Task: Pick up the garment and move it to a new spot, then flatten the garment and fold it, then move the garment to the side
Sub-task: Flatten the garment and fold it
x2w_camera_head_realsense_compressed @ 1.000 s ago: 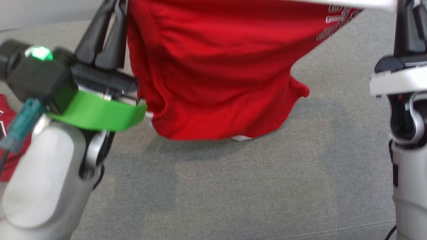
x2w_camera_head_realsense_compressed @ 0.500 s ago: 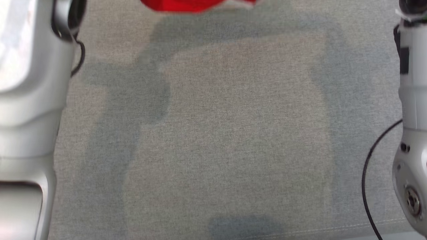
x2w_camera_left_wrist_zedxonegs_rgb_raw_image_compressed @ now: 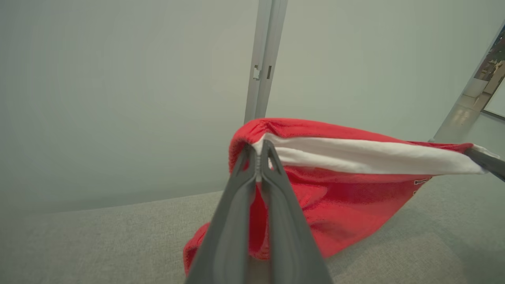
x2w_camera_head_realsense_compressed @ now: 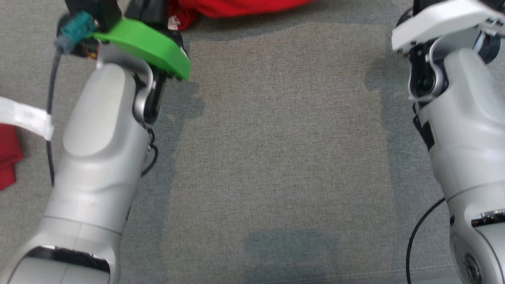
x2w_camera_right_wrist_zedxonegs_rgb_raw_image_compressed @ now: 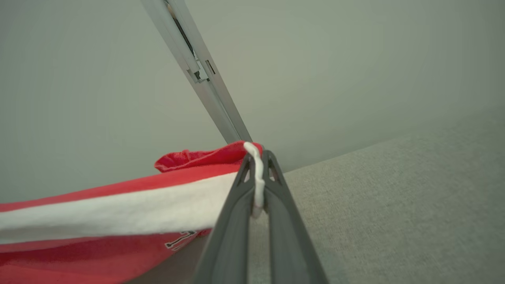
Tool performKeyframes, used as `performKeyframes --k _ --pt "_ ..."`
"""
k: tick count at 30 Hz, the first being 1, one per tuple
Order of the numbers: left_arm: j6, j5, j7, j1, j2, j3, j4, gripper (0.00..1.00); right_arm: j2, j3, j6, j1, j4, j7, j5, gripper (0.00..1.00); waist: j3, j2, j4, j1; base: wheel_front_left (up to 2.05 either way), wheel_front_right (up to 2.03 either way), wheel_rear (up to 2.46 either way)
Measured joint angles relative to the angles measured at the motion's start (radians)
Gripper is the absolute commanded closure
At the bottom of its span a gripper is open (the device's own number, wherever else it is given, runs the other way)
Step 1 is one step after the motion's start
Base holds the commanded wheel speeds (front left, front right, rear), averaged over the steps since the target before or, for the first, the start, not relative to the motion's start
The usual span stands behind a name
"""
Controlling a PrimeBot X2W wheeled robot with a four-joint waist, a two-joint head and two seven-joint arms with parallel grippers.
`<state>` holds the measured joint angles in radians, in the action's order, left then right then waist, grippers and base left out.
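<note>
- My left claw is pinching shut on the garment, fingertips closed over the end of its white band, with red cloth bunching over the tips.
- My right claw is doing the same at the other end, clamping narrow on the band, which is curling over between the tips.
- The band is running taut between the two claws. In the left wrist view my right claw is showing at the far right, gripping the far end.
- The garment is hanging from that edge. Its lower red part is sagging down to the grey fabric surface and looks to be resting on it.
- In the head view I'm getting only a red strip of the garment at the top edge, beyond my left wrist's green band. The surface between my forearms is lying bare.
- Another red cloth piece is lying at the left edge, well apart. I'm not treating it as mine.
- Progress, as I'm judging it: the pick-up is done and I'm in the carry or lay-out part.
- Setting it down in the new spot, flattening, folding and moving it aside are all left.
</note>
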<state>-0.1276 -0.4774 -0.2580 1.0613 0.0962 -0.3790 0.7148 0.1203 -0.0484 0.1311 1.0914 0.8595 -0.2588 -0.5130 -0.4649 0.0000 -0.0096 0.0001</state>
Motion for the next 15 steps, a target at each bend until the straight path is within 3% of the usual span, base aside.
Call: performKeyframes --k 7,15 --pt "0.0 -0.107 0.0 -0.272 -0.029 -0.062 -0.016 1.0 0.001 -0.058 0.0 -0.27 0.017 -0.004 -0.138 1.0 0.02 0.0 0.003 0.0 0.0 0.0 0.0" --pt "-0.001 -0.125 -0.002 -0.495 0.012 -0.08 -0.142 1.0 0.04 -0.146 0.0 -0.496 -0.132 -0.008 -0.283 1.0 0.066 0.0 0.005 -0.0001 0.0 0.0 0.0"
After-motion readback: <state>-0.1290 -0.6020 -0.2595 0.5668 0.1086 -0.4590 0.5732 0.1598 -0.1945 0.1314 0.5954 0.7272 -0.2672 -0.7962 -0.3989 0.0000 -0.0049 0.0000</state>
